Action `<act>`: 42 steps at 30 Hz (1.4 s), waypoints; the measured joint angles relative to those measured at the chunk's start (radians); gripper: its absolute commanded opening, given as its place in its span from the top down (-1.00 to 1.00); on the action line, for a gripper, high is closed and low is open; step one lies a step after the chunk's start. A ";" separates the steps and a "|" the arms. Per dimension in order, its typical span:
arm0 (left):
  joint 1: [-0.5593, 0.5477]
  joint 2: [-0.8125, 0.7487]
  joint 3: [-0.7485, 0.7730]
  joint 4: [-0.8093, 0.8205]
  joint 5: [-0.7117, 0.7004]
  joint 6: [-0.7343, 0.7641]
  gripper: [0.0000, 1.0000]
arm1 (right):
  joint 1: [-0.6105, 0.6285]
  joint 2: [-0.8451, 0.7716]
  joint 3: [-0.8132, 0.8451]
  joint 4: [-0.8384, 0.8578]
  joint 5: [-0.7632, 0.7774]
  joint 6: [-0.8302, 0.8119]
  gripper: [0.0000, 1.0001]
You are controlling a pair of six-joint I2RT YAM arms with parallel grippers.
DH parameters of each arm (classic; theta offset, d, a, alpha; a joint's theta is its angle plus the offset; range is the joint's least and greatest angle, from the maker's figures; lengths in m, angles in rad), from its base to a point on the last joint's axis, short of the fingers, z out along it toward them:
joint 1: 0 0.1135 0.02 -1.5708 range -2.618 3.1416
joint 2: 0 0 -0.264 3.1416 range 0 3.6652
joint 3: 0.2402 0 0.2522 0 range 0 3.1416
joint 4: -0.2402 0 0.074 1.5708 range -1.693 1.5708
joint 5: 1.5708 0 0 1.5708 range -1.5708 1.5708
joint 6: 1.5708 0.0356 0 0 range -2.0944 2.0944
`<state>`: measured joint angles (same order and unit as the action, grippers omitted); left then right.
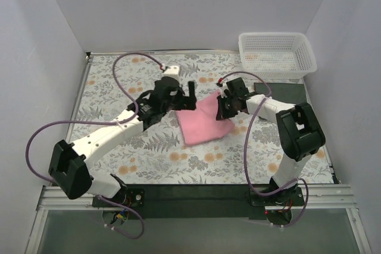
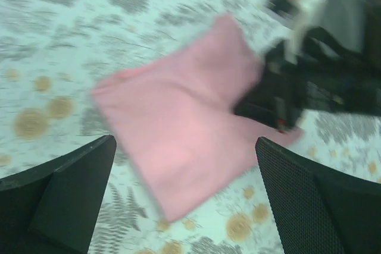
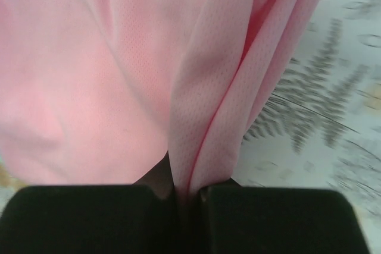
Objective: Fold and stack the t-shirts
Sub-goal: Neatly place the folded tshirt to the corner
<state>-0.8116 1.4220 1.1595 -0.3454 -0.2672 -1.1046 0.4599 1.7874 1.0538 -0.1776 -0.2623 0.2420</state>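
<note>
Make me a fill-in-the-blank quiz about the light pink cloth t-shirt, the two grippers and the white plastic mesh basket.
The right gripper pinches a fold of the light pink cloth t-shirt, so its jaws are ____.
The left gripper has its jaws ____.
The white plastic mesh basket sits at the far ____ corner.
Missing words: shut; open; right.

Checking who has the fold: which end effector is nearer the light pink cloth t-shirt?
Right. The right end effector is shut on a fold of the light pink cloth t-shirt; the left end effector hovers open beside its left edge, apart.
</note>
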 measured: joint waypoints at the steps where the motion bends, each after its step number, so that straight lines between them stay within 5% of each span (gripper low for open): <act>1: 0.054 -0.031 -0.018 0.003 0.003 -0.003 -0.96 | -0.010 -0.018 0.008 -0.037 0.040 -0.037 0.97; 6: 0.335 -0.117 -0.141 0.010 0.026 -0.019 -0.96 | -0.069 -0.106 0.036 -0.182 0.257 -0.180 0.97; 10: 0.453 -0.128 -0.263 -0.003 0.017 -0.033 -0.96 | -0.135 -0.135 0.082 -0.242 0.385 -0.257 0.97; 21: 0.456 -0.128 -0.294 -0.027 0.011 -0.036 -0.96 | -0.281 -0.145 0.190 -0.287 0.633 -0.371 0.97; 42: 0.456 -0.129 -0.294 -0.027 0.002 -0.022 -0.96 | -0.512 -0.075 0.322 -0.293 0.710 -0.482 0.97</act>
<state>-0.3553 1.2934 0.8658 -0.3729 -0.2653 -1.1267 -0.0521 1.7123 1.3758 -0.4706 0.4480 -0.2398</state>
